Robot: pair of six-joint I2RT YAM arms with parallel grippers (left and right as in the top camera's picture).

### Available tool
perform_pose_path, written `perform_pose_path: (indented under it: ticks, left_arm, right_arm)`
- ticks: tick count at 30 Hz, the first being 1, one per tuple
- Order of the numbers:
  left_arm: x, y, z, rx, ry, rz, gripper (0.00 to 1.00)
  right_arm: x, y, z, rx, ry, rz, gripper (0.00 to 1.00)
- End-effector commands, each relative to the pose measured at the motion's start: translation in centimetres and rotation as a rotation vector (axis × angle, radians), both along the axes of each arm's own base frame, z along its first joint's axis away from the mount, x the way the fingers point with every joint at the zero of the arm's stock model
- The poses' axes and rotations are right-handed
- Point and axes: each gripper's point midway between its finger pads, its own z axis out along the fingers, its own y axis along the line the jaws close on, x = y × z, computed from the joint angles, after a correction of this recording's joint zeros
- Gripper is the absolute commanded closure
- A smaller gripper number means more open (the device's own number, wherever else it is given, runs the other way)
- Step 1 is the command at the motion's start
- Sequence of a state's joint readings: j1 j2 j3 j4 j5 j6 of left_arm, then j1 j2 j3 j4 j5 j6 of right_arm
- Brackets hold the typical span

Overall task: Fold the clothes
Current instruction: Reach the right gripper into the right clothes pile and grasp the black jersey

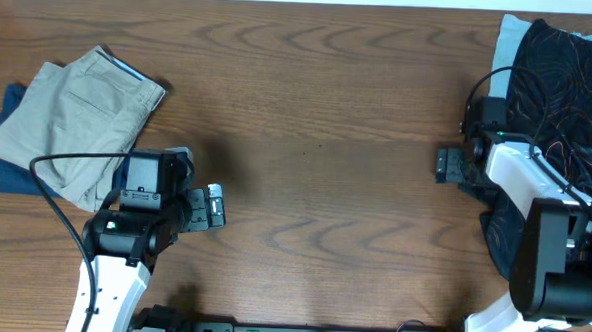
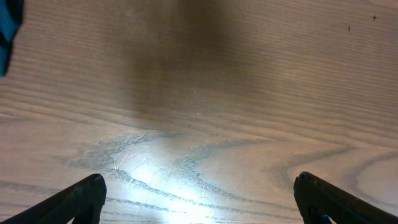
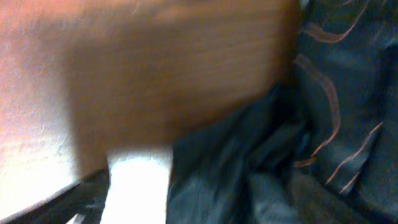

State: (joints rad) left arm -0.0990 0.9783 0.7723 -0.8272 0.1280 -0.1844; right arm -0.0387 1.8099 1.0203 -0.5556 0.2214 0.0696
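Observation:
The black jersey [image 1: 565, 78] with thin orange contour lines lies crumpled at the table's right edge, partly under my right arm. In the blurred right wrist view its dark fabric [image 3: 323, 93] fills the right side. My right gripper [image 1: 448, 165] is at the jersey's left edge. In its wrist view [image 3: 199, 202] the left finger stands wide, fabric lies between the jaws and the right finger is hidden. My left gripper [image 1: 212, 207] is open and empty over bare wood at lower left, both fingers showing in the left wrist view [image 2: 199, 199].
Folded khaki trousers [image 1: 73, 116] lie on a dark blue cloth [image 1: 3, 173] at the left, close to my left arm. A pale cloth [image 1: 510, 35] shows under the jersey at the top right. A blue edge [image 2: 7, 31] shows in the left wrist view's corner.

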Motion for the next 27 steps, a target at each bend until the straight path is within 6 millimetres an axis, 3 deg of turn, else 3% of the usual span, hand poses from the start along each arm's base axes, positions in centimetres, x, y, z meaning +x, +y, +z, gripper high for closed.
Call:
perform_pose_path:
  ticks: [1,3,5,10,13,17,20,23,27]
  left_arm:
    - [0.3,0.0,0.6,-0.008,-0.013,0.012,0.02]
    - [0.3,0.0,0.6,-0.008,-0.013,0.012,0.02]
    - [0.3,0.0,0.6,-0.008,-0.013,0.012,0.02]
    - [0.3,0.0,0.6,-0.008,-0.013,0.012,0.02]
    - [0.3,0.0,0.6,-0.008,-0.013,0.012,0.02]
    - [0.3,0.0,0.6,-0.008,-0.013,0.012,0.02]
    - [0.3,0.0,0.6,-0.008,-0.013,0.012,0.02]
    - [0.3,0.0,0.6,-0.008,-0.013,0.012,0.02]
    - [0.3,0.0,0.6,-0.008,-0.014,0.012,0.02]
  right_arm:
    - [-1.6,-0.6,-2.9,-0.007,0.096,-0.029,0.53]
    - [-2.0,-0.8,-3.1,-0.004,0.109,-0.052,0.82]
    - [-2.1,-1.2,-2.9,0.000,0.105,-0.081,0.98]
    - [-2.0,-2.0,-0.6,0.011,0.066,-0.124,0.99]
    - [-1.2,-1.8,2.0,0.053,0.004,-0.129,0.99]
    - [0.0,-0.3,7.1,0.146,-0.094,-0.096,0.99]
    - [0.7,3.0,11.6,0.294,-0.181,0.053,0.99]
    - [0.4,9.3,17.2,0.545,-0.297,0.333,0.99]
    - [-3.2,17.9,25.3,0.897,-0.459,0.725,0.99]
